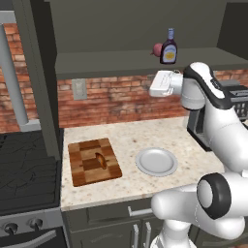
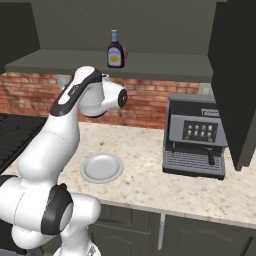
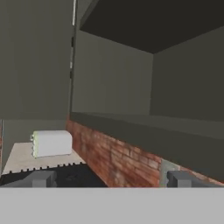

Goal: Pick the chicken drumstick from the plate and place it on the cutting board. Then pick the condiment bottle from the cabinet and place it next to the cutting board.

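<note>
Left base view: the chicken drumstick (image 1: 100,160) lies on the cutting board (image 1: 80,170), which sits at nine o'clock of the bare plate (image 1: 156,162) on the counter (image 1: 135,135). At twelve o'clock, the condiment bottle (image 1: 168,48) stands upright on the cabinet (image 1: 111,60) shelf, an onion (image 1: 157,49) just beside it. The gripper (image 1: 156,83) is raised below that shelf, pointing toward nine o'clock.

Right base view: the bottle (image 2: 115,50) is on the shelf above the arm's elbow; a coffee machine (image 2: 196,136) stands at three o'clock of the plate (image 2: 101,167).

Hand view: the fingertips (image 3: 40,178) stand spread wide apart, nothing between them, facing the brick wall (image 3: 116,157) and the cabinet's underside (image 3: 144,133). A white toaster (image 3: 51,143) sits at eight o'clock.
</note>
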Robot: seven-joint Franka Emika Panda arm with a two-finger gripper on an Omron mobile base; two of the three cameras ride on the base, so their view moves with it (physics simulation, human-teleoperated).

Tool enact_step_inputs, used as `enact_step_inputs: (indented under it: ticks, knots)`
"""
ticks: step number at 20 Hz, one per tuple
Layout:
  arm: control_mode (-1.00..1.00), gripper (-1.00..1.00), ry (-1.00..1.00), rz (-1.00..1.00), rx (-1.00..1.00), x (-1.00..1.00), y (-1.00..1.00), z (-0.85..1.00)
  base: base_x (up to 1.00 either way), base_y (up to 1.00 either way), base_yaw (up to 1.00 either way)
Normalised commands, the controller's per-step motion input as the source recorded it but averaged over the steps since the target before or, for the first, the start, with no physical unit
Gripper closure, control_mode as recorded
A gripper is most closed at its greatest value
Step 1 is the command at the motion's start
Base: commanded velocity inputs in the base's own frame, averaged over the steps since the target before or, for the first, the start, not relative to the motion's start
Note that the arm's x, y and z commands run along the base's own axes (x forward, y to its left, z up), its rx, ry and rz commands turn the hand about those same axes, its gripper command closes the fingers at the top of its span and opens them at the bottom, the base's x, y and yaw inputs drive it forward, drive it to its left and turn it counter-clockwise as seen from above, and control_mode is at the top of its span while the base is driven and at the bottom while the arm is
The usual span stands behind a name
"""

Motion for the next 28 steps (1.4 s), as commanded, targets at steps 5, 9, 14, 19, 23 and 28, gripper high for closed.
enact_step_inputs:
  ticks: [5,9,14,19,23,28]
  knots:
    - [-1.00,-1.00,0.00,0.00,0.01,0.00,-0.07,0.22,0.00,0.00,0.00]
    - [-1.00,-1.00,0.00,0.00,0.01,0.00,-0.10,0.23,0.00,0.00,0.00]
    - [-1.00,-1.00,0.00,0.00,0.01,0.00,-0.13,0.27,0.00,0.00,0.00]
    - [-1.00,-1.00,0.00,0.00,0.00,0.00,-0.15,0.25,0.00,0.00,0.00]
    - [-1.00,-1.00,0.00,0.00,0.00,0.00,-0.15,0.21,0.00,0.00,0.00]
    - [-1.00,-1.00,0.00,-0.02,0.00,0.00,-0.17,0.14,0.00,0.00,0.00]
